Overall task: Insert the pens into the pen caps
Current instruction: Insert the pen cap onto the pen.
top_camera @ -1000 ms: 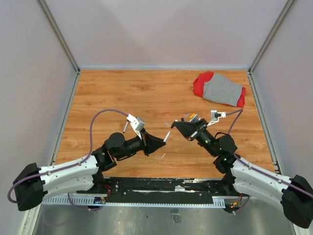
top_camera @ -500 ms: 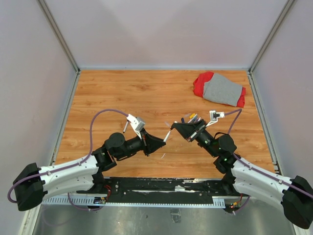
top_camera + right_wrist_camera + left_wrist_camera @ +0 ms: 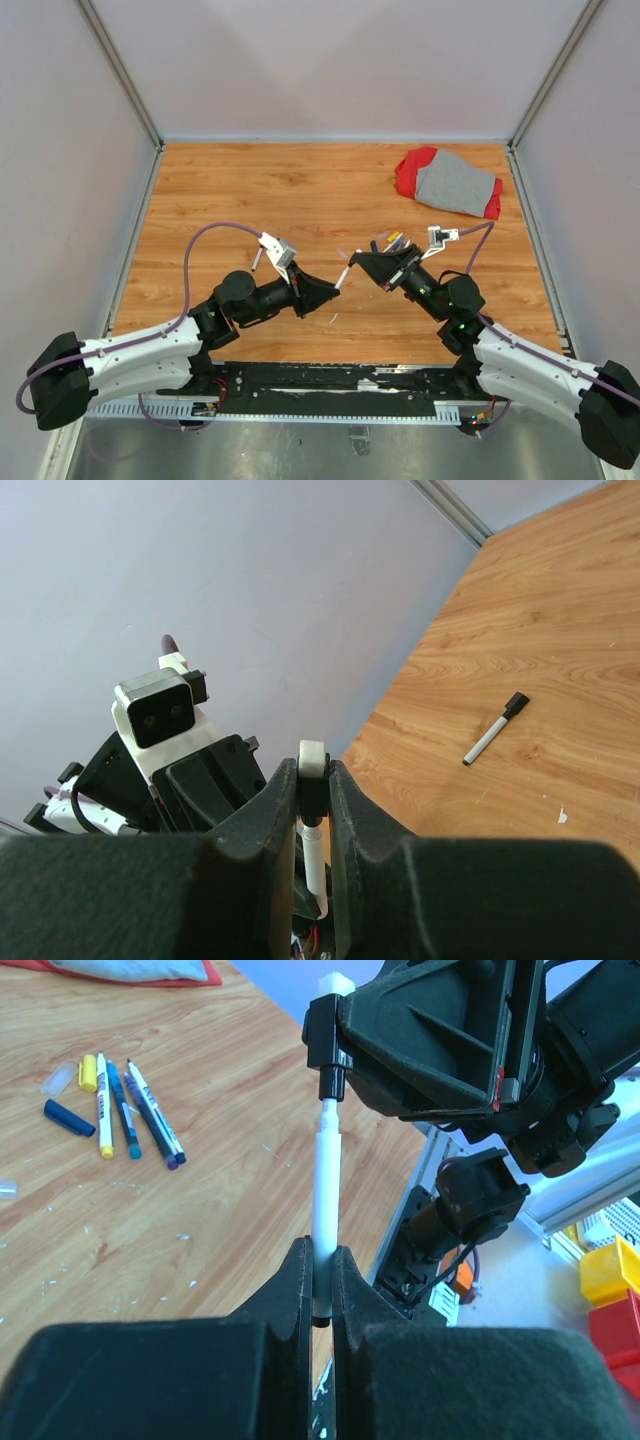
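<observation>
My left gripper [image 3: 322, 1260] is shut on the lower end of a white pen [image 3: 326, 1190], which points up and away from it. The pen's narrow tip meets the mouth of a black pen cap [image 3: 327, 1045] with a white end. My right gripper [image 3: 313, 770] is shut on that cap [image 3: 314, 780], and the pen [image 3: 315, 865] hangs below it between the fingers. In the top view the two grippers meet tip to tip at mid-table, left gripper [image 3: 333, 287] and right gripper [image 3: 357, 260], with the pen [image 3: 342, 277] bridging them.
Several more pens [image 3: 130, 1110] and a loose blue cap [image 3: 68, 1118] lie together behind the right gripper [image 3: 390, 240]. One black-capped pen [image 3: 257, 259] lies by the left arm. A red and grey cloth [image 3: 449, 182] sits at the back right. A white scrap [image 3: 333, 317] lies near the front.
The right gripper with the cap has edged slightly toward the left gripper's pen. The left arm has hardly moved.
</observation>
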